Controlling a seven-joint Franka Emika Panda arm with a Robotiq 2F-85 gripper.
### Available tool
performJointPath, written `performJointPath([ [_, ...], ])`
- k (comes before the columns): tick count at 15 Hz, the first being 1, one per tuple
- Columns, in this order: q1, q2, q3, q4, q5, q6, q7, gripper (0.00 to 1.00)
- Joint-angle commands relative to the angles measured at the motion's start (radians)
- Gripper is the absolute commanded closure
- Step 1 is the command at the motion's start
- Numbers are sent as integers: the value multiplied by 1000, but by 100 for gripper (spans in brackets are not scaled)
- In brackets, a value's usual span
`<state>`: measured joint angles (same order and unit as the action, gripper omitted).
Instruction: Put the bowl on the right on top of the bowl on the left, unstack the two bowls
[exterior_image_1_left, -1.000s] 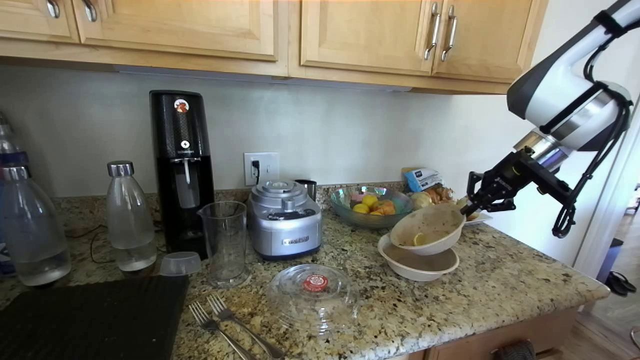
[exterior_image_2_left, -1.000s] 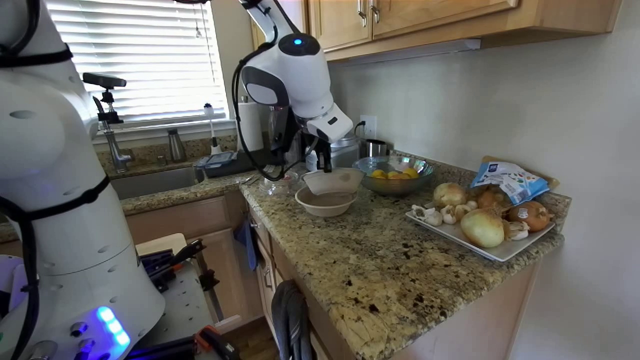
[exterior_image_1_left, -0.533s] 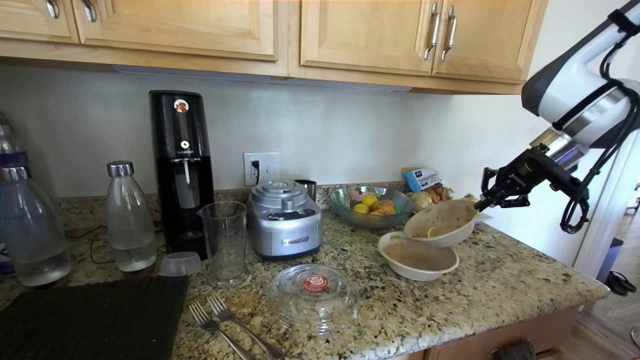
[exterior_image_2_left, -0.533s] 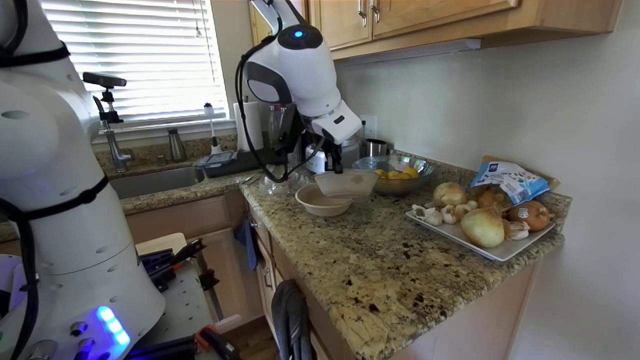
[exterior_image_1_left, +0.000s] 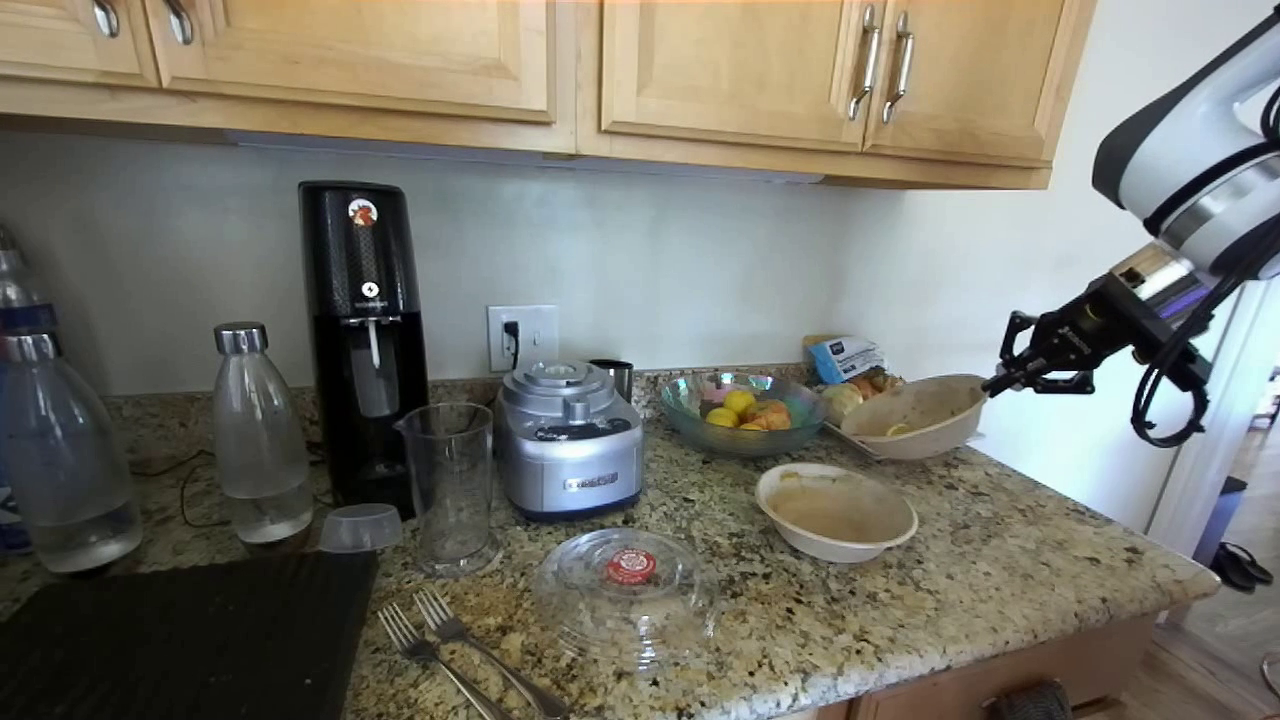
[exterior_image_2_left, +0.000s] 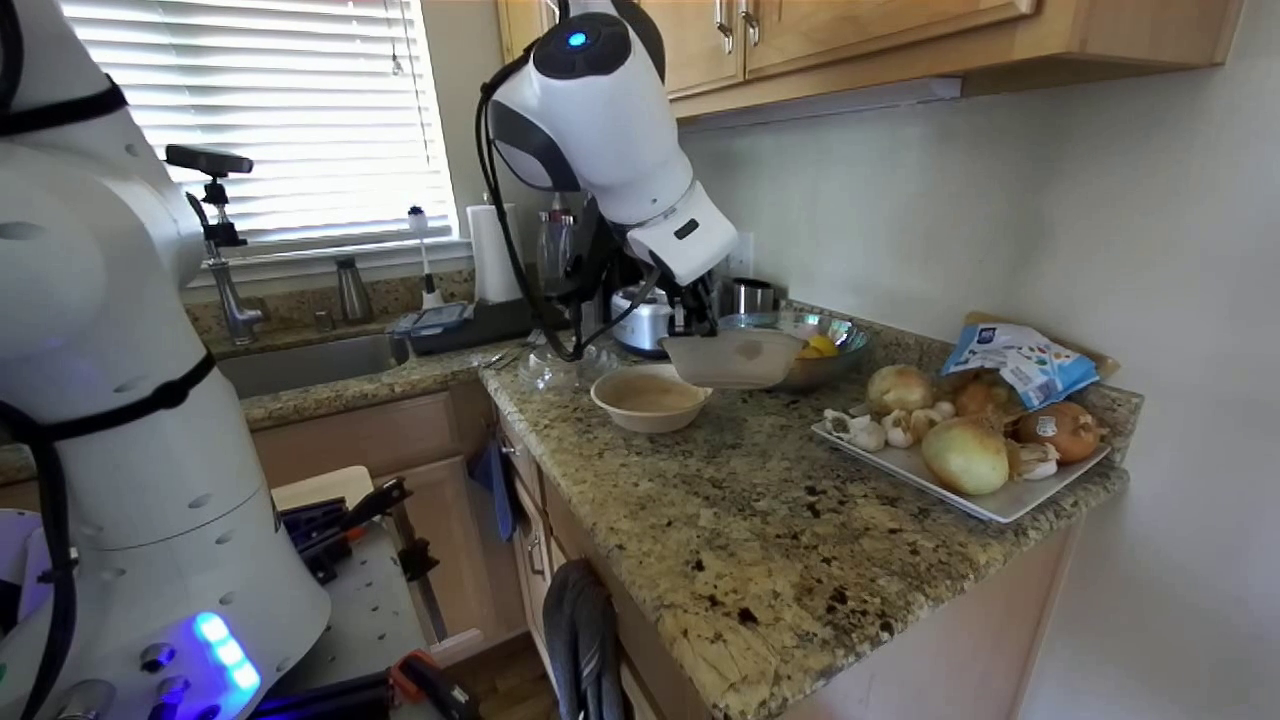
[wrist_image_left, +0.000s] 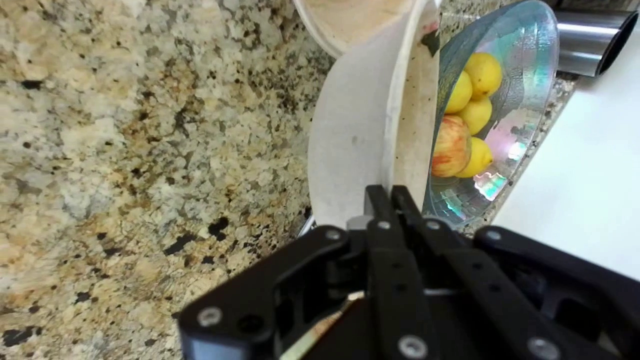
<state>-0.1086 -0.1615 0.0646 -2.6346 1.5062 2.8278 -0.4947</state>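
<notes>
Held bowl (exterior_image_1_left: 925, 410) tilted, rim pinched in nearly closed gripper (wrist_image_left: 389, 194); other bowl (exterior_image_1_left: 848, 512) apart.

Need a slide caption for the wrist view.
Gripper pinching a tilted pale bowl by its rim, a second bowl and a glass bowl of fruit beyond.

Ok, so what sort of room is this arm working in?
A kitchen, probably in someone's home: it has a sink, wooden wall cabinets and a plate of onions and garlic.
</notes>
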Motion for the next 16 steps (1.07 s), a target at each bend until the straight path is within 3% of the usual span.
performJointPath([
  [1,0,-8,-3,-9,26,2,-21,96],
  [10,-2,-33,-9,-40,53,3,-55,97],
  [16,-38,-67,-57,-82,46,-9,-73,97],
])
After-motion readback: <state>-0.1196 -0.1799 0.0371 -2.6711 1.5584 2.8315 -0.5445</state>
